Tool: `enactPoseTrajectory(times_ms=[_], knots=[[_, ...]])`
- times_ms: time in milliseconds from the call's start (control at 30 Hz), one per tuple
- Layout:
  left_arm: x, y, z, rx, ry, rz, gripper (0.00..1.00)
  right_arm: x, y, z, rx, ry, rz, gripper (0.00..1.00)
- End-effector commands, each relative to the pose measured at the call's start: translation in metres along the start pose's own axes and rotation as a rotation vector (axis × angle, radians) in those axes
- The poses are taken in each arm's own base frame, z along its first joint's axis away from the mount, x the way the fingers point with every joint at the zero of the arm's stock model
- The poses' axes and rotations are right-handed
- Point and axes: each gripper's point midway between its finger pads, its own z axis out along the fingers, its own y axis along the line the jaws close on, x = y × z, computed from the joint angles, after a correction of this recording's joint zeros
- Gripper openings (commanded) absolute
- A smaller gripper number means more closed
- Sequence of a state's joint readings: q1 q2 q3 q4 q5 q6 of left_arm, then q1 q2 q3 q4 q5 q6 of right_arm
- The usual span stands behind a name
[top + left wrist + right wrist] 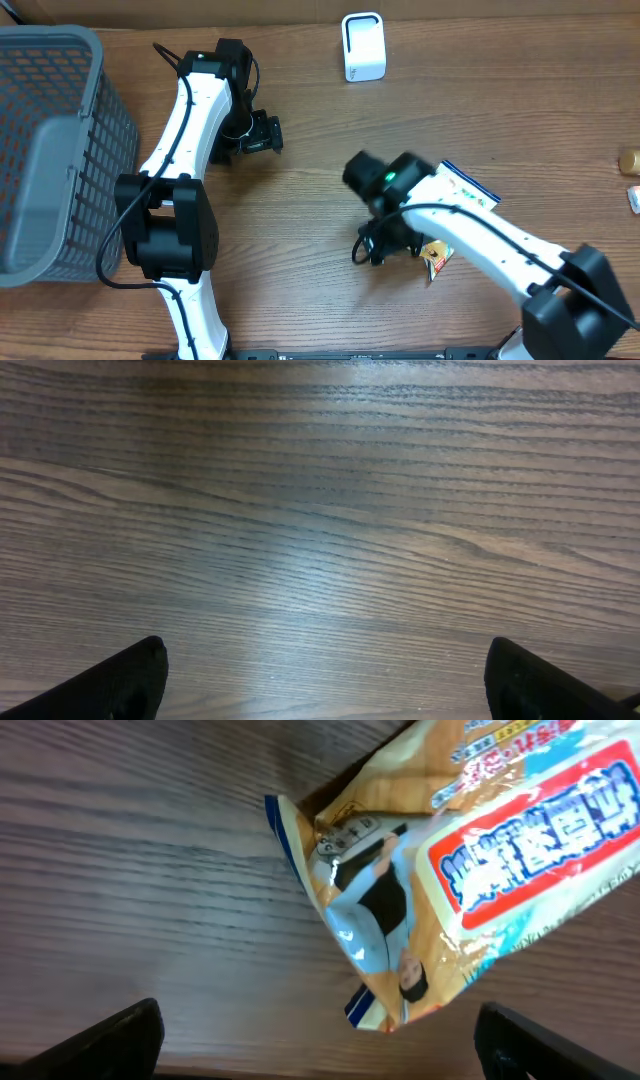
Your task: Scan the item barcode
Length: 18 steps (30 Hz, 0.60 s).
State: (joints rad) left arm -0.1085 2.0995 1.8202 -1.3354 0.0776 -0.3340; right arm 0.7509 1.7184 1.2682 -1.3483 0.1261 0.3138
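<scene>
Tabletop (320, 130), dark woodgrain, bears grey basket (105, 120), white scanner (363, 46), snack packet (468, 187).

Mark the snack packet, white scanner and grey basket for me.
snack packet (450, 870), right wrist view, on its printed front.
white scanner (363, 46), overhead view, on its front face.
grey basket (95, 150), overhead view, on its mesh side wall.
</scene>
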Motion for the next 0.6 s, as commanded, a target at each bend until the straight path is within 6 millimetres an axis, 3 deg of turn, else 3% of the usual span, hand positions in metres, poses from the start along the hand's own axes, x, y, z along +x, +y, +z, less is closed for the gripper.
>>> enactPoseTrajectory(times_ms=[0,200,367,567], knots=[[-0.005,0.003,-0.001,0.004,-0.008,0.001,0.93,-0.011,-0.01,0.003,0.079,-0.058,-0.01,1.0],[-0.006,0.003,-0.001,0.005,-0.011,0.001,0.93,-0.026,-0.014,0.028,0.126,-0.1,0.0,1.0],[-0.006,0.003,-0.001,0.006,-0.013,0.001,0.93,-0.016,-0.02,0.057,0.182,-0.035,-0.011,1.0],[-0.008,0.002,-0.001,0.009,-0.021,0.002,0.94,-0.015,-0.035,0.069,0.247,-0.024,0.053,1.0]])
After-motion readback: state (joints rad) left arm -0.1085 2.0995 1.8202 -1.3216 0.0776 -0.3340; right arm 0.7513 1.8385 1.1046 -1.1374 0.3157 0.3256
